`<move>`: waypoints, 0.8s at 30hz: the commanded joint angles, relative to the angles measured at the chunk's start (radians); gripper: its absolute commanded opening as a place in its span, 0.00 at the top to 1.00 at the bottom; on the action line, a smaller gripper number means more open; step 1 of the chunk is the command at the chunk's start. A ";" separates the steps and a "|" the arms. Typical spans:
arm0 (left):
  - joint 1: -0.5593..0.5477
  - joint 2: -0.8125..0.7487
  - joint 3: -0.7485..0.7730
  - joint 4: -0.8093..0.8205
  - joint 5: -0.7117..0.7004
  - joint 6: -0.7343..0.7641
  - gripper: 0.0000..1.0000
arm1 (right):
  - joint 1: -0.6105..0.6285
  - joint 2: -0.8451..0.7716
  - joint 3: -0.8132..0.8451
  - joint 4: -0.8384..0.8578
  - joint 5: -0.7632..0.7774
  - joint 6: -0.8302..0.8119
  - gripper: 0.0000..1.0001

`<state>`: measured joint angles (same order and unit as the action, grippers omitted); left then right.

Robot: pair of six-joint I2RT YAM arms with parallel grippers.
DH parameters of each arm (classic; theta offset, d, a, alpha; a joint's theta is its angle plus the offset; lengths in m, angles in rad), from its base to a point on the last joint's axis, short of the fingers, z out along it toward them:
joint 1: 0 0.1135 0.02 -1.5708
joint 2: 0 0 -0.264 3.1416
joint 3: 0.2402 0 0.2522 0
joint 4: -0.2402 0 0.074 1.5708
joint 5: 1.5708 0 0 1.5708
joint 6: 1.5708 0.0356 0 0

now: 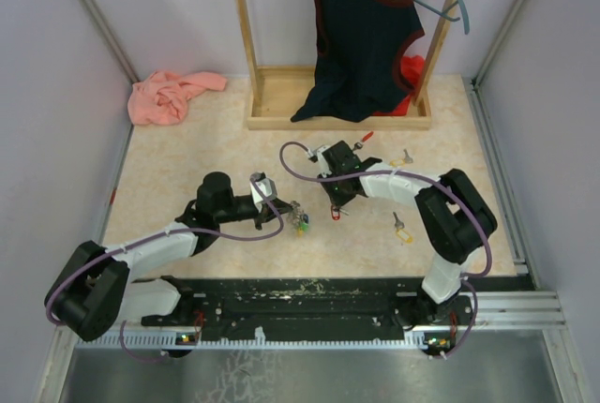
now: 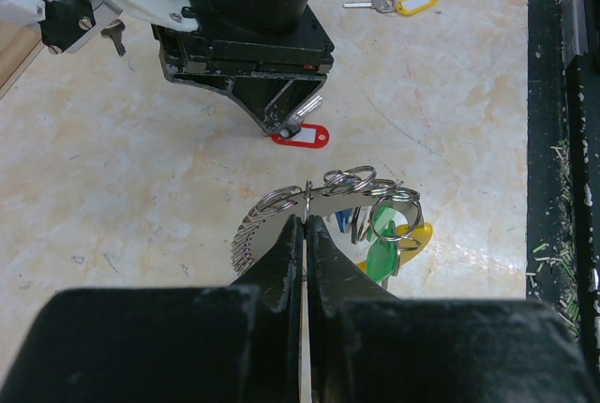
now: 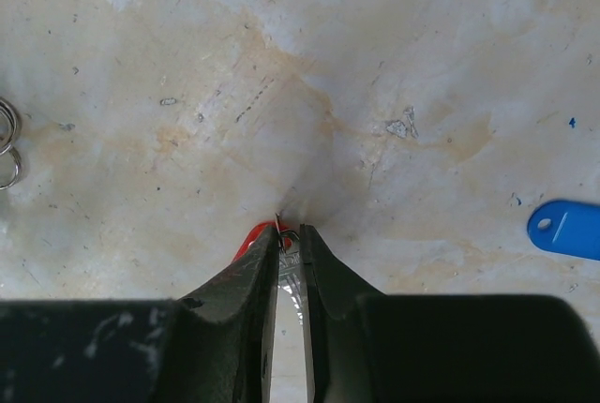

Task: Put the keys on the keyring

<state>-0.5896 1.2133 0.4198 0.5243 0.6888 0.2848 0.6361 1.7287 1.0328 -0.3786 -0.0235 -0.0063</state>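
Observation:
My left gripper (image 1: 287, 208) (image 2: 307, 221) is shut on the keyring (image 1: 298, 219) (image 2: 343, 199), a curved metal strip with several split rings and green and yellow tags, held just above the table. My right gripper (image 1: 336, 206) (image 3: 289, 234) is closing on a silver key (image 3: 293, 268) with a red tag (image 2: 302, 135) (image 3: 253, 234), close beside the keyring. A yellow-tagged key (image 1: 401, 228) (image 2: 397, 2) lies to the right. A red-tagged key (image 1: 366, 138) and another key (image 1: 403, 156) lie further back. A blue tag (image 3: 565, 229) lies on the table.
A wooden rack (image 1: 281, 103) with a dark garment (image 1: 361, 37) and hangers stands at the back. A pink cloth (image 1: 169, 94) lies at the back left. A black rail (image 1: 309, 295) runs along the near edge. Walls close in both sides.

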 commanded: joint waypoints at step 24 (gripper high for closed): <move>-0.001 0.009 0.003 0.031 0.019 -0.016 0.99 | -0.007 -0.429 -0.145 0.157 -0.207 -0.192 1.00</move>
<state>-0.5896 1.2137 0.4198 0.5247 0.6899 0.2832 0.6361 1.4025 0.9096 -0.3012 -0.1509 -0.1219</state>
